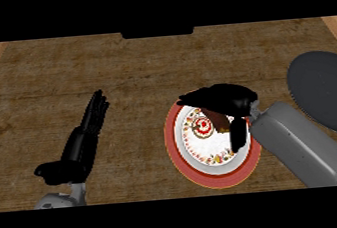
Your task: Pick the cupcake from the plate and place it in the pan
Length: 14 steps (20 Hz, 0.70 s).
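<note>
1. the right hand comes in from the lower right on its grey forearm and sits over the upper part of the plate, with its fingers still stretched out to the left above the cupcake and the thumb hanging along the cupcake's right side, so it is not grasping the cupcake yet.
2. the cupcake is seen against the plate, in its upper half, partly hidden under that hand. what shows is a pale round top with a red swirl, and a dark brown side next to the palm.
3. whether the cupcake rests on the plate or is raised just off it, i cannot tell from this angle.
4. the plate has a red outer band, a thin golden edge and a white middle with small coloured specks near the lower part.
5. the pan is a dark grey round shape at the right edge, just beyond the right forearm and apart from the plate.
6. the left hand is well to the left of the plate, fingers straight and together, pointing up the counter, holding nothing.
7. the counter is brown wood grain.
</note>
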Tool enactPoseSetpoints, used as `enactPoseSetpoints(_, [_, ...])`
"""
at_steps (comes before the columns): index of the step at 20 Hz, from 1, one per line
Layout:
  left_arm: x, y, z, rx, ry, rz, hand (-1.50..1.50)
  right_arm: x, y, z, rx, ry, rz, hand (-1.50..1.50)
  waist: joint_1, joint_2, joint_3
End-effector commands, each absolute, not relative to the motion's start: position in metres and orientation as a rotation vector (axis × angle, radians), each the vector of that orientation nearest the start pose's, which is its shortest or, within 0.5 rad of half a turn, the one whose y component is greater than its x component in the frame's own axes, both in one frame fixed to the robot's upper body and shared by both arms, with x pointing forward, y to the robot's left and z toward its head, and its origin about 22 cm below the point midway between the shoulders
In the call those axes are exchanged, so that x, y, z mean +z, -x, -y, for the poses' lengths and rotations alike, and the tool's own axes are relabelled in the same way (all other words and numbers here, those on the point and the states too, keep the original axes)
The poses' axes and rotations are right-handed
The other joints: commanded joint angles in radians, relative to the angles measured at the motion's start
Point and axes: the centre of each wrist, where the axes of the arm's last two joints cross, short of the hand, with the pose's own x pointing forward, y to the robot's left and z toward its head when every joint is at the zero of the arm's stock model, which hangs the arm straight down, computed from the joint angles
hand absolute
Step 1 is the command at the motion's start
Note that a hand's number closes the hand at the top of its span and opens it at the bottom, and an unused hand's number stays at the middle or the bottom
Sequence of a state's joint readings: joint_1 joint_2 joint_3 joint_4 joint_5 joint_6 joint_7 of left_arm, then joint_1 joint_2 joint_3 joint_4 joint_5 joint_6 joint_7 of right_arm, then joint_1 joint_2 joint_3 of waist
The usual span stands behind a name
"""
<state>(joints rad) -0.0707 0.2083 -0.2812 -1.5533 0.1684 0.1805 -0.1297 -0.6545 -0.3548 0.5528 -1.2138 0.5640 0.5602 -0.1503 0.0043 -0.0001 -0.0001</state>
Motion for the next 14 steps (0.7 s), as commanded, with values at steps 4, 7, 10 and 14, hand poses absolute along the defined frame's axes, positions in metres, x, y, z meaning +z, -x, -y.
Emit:
enactPoseSetpoints(4, [0.004,-0.249,-0.218,-0.124,0.085,1.693,0.00,0.060,-0.353,0.150,1.739,0.061,1.339,-1.50,0.001,0.000,0.000])
enactPoseSetpoints(7, [0.018,-0.258,-0.200,-0.127,0.076,1.694,0.00,0.045,-0.354,0.138,1.727,0.035,1.359,-1.50,0.002,0.001,0.000])
enactPoseSetpoints(10, [0.015,-0.241,-0.206,-0.128,0.068,1.695,0.00,0.029,-0.361,0.146,1.722,0.053,1.354,-1.50,0.006,0.001,0.000])
enactPoseSetpoints(14, [0.006,-0.244,-0.201,-0.128,0.064,1.692,0.00,0.019,-0.361,0.139,1.742,0.072,1.292,-1.50,0.004,0.001,0.000])
